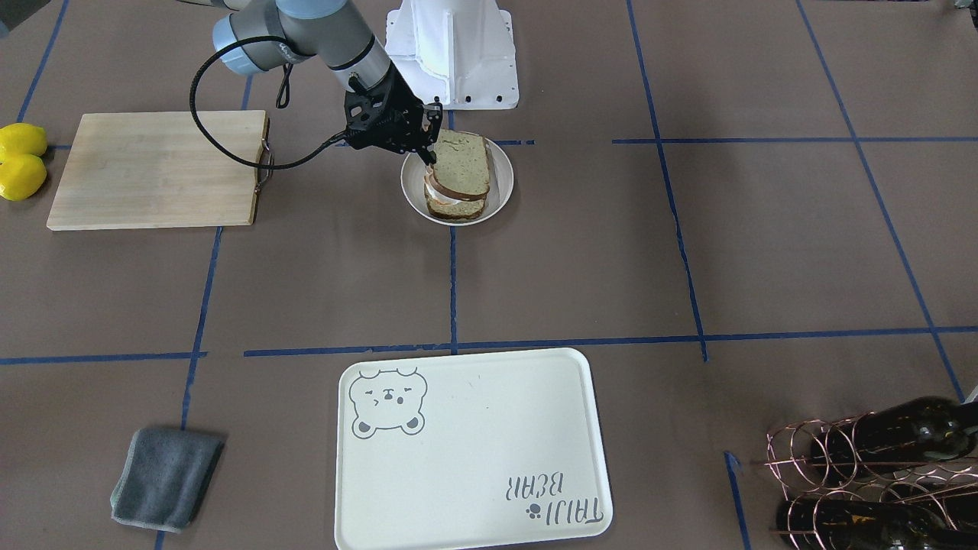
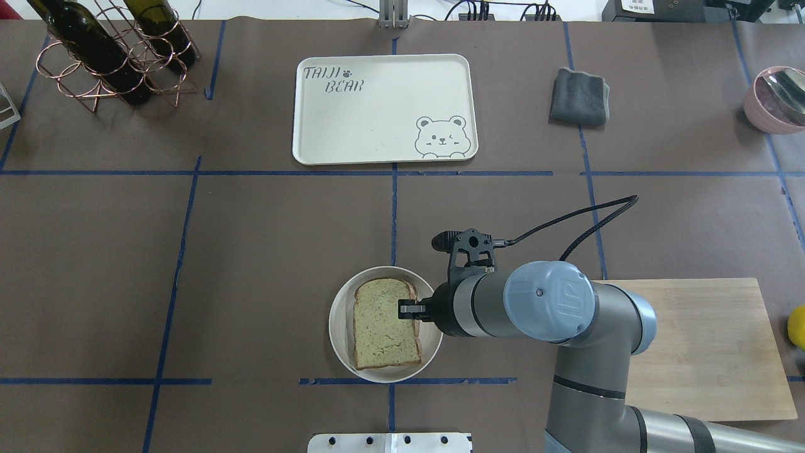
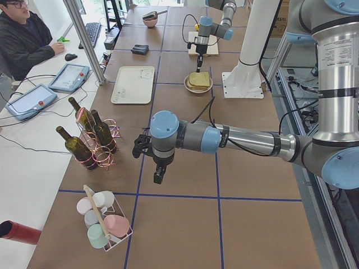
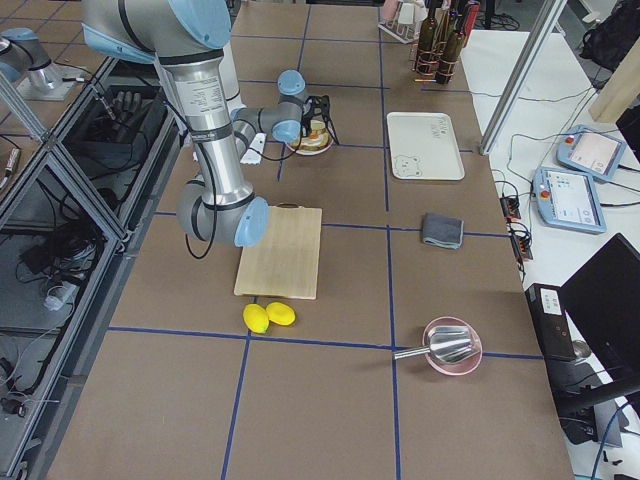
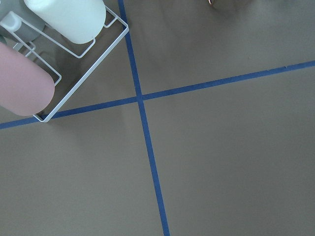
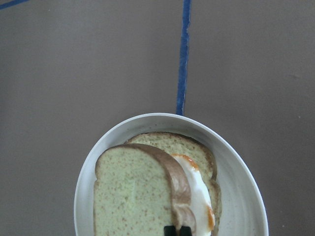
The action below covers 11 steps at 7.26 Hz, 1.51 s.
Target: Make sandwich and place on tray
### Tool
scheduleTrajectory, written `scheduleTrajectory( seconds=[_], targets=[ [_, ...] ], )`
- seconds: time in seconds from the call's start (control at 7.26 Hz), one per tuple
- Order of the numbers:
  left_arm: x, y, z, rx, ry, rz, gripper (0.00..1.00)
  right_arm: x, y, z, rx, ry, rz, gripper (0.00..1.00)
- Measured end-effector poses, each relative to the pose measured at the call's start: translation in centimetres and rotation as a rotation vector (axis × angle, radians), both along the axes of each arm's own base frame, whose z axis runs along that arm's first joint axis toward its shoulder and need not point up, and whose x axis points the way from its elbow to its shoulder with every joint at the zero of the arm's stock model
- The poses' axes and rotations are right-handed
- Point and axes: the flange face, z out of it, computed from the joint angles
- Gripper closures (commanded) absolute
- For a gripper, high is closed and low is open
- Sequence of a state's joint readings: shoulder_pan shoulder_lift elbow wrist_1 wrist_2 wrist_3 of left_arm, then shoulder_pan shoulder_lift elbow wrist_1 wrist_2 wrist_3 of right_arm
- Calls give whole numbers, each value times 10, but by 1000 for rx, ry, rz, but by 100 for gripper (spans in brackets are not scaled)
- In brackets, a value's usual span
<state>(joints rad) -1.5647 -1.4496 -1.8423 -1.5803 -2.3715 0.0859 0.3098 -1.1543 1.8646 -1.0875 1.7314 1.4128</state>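
The sandwich sits in a small round white dish (image 1: 413,201). A bottom slice (image 6: 189,145) lies flat with the white egg (image 6: 197,189) on it. The top slice (image 1: 463,163) leans tilted over them. My right gripper (image 2: 406,309) is at the edge of the top slice, and in the right wrist view its fingertips (image 6: 177,230) are pinched on the crust. The cream tray (image 2: 377,113) with the bear drawing lies bare across the table from the dish. My left gripper (image 3: 157,178) hangs far off near the bottles. I cannot tell whether it is open or shut.
A wooden cutting board (image 2: 704,346) lies beside the right arm, with yellow lemons (image 1: 21,162) past it. A grey cloth (image 2: 578,95) is next to the tray. A wire bottle rack (image 2: 107,56), a pink bowl (image 2: 777,97) and a mug rack (image 5: 49,49) stand at the edges.
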Motion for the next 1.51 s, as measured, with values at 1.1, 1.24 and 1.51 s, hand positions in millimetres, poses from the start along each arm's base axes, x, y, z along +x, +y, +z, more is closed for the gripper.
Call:
scheduleTrajectory(
  seconds=[1.1,1.24,1.51],
  targets=[
    [1,-3,-3,12,1,2,0,50,-65,34,-5,95,26,0],
    [2,-10,-8,28,2,4,0,74,-93,45,25,162,1,0],
    [3,-34,-30,101,3,5,0,135,-147,82,139,294,-88,0]
  ],
)
